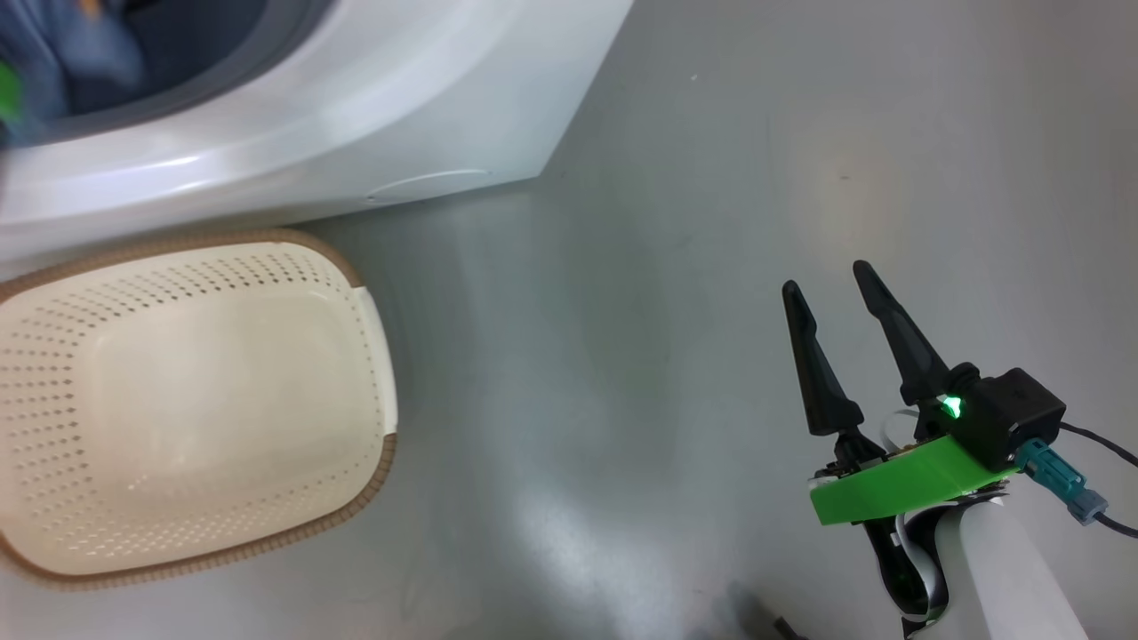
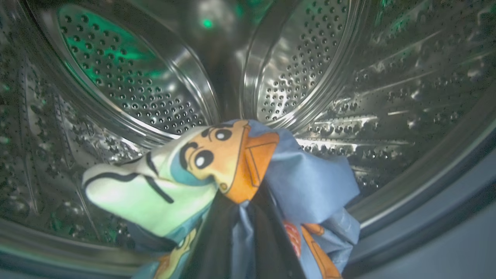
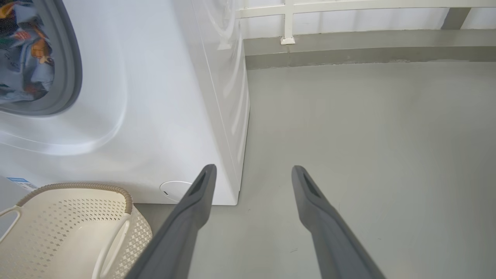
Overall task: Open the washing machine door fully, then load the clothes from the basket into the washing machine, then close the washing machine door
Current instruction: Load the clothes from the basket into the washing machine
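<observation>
The washing machine [image 1: 373, 107] stands white on the grey floor [image 1: 711, 178], its punched steel drum [image 2: 302, 58] showing behind the grey gasket [image 3: 73, 58]. The basket [image 1: 178, 400] sits on the floor just beside the machine's front. The clothes [image 2: 310, 182], blue with orange and cream print, are inside the drum, where the left gripper [image 2: 242, 217] has its jaws clamped on them. The right gripper [image 1: 825, 276] hovers above the floor, well apart from the basket, jaws spread wide.

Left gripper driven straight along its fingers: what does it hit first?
Past the clothes it grips, the left gripper would likely meet the steel drum wall; depth unclear.
</observation>
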Robot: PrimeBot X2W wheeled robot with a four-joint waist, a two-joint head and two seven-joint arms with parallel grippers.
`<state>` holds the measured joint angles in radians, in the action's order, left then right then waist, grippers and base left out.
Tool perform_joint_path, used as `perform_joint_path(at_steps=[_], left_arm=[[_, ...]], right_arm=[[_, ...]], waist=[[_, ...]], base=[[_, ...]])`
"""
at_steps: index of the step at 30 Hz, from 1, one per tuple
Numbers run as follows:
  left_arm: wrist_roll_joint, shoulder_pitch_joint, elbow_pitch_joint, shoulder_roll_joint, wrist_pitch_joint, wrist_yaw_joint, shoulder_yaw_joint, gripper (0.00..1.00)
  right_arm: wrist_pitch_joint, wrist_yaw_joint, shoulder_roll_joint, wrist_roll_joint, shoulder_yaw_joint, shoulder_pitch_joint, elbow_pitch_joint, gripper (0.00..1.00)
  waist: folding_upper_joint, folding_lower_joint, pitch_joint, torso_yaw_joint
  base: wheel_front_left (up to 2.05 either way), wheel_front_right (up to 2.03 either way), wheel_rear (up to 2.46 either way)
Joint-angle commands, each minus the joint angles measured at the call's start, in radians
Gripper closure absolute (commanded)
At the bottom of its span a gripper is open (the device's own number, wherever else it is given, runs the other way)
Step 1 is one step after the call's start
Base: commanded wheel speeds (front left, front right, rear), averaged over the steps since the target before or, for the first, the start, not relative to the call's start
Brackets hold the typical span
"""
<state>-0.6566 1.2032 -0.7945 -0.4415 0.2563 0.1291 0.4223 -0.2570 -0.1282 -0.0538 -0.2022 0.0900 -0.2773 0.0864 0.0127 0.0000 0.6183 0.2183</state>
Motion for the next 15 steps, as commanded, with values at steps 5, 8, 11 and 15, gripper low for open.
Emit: perform_joint_path(at_steps=[5,8,11,15], left_arm=[[0.095,0.131,0.046,-0.058,0.006,0.0,-0.128,1.0],[0.164,0.107,0.04,-0.039,0.006,0.001,-0.161,1.0],[0.193,0.07,-0.009,-0.021,0.006,0.001,-0.15,0.87],[0.196,0.05,-0.059,-0.019,0.006,0.001,-0.135,0.9]], right_arm=[[-0.005,-0.003,0.003,-0.027,0.03,-0.013,-0.026,0.0],[-0.005,-0.003,0.003,-0.035,0.034,-0.017,-0.027,0.0],[-0.005,-0.003,0.003,-0.039,0.037,-0.014,-0.027,0.0],[-0.005,-0.003,0.003,-0.041,0.04,-0.01,-0.027,0.0]], waist=[[0.0,0.0,0.032,0.026],[0.0,0.0,0.037,0.035],[0.0,0.0,0.036,0.04],[0.0,0.0,0.035,0.041]], base=[[0.0,0.0,0.0],[0.0,0.0,0.0],[0.0,0.0,0.0],[0.0,0.0,0.0]])
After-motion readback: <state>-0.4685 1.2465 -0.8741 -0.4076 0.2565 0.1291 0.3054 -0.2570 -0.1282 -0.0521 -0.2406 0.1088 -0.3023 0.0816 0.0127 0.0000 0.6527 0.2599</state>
